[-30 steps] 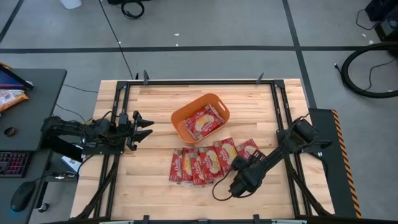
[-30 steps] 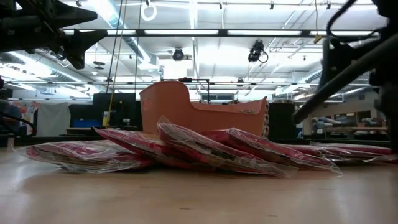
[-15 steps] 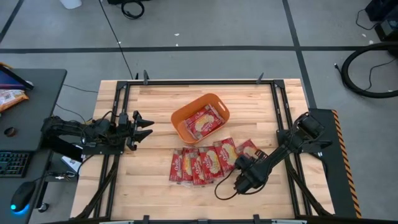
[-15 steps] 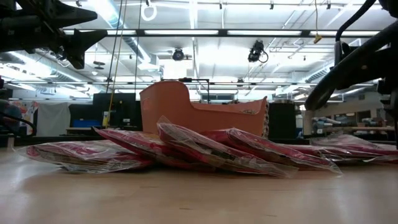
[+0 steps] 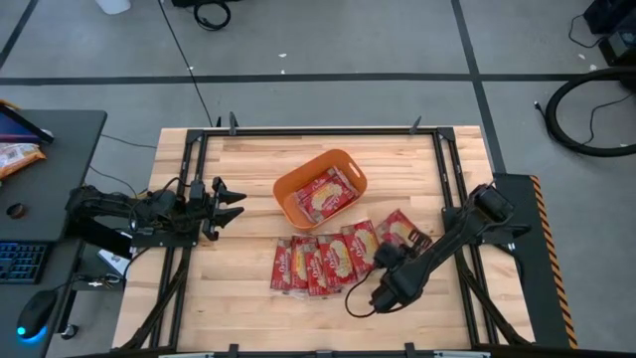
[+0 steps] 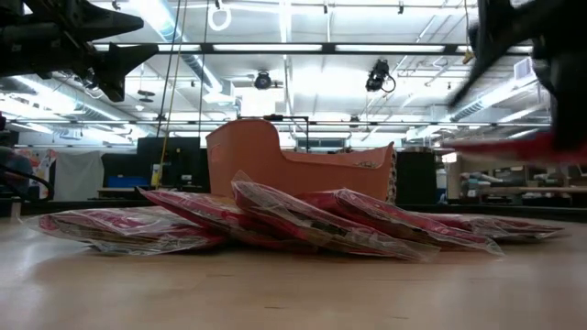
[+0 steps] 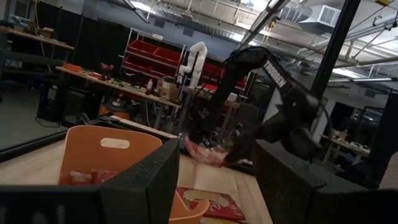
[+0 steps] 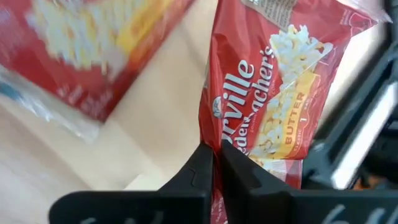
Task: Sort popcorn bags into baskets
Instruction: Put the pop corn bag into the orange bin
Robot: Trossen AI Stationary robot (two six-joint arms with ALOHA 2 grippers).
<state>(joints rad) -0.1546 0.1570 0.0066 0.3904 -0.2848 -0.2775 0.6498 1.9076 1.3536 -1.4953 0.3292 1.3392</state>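
An orange basket (image 5: 298,189) stands mid-table with popcorn bags (image 5: 323,194) lying inside it. Several more red bags (image 5: 316,264) lie overlapping in a row on the table just in front of it. My right gripper (image 5: 391,255) is at the row's right end, shut on one popcorn bag (image 5: 402,230), which shows raised off the table in the low view (image 6: 514,147). My left gripper (image 5: 237,202) stays open to the left of the basket, well above the table, with nothing between its fingers. My right gripper pinches the bag between its two fingers at an edge of its near end (image 8: 214,142). The fingers reach in low from the table's right side, and the bag runs on past them toward the far edge. The bag is lifted clear of the table and looks roughly level.
A black metal frame (image 5: 328,129) runs around the wooden table top. A dark desk at the left carries a keyboard, a mouse and an orange snack bag (image 5: 18,154). Bare wood shows to the left of the row and along the table's near edge.
My right gripper has shut on the near end of the row's rightmost bag and gone up with it. The bag, which lay on the table, now hangs clear above it. The other bags have stayed where they were.
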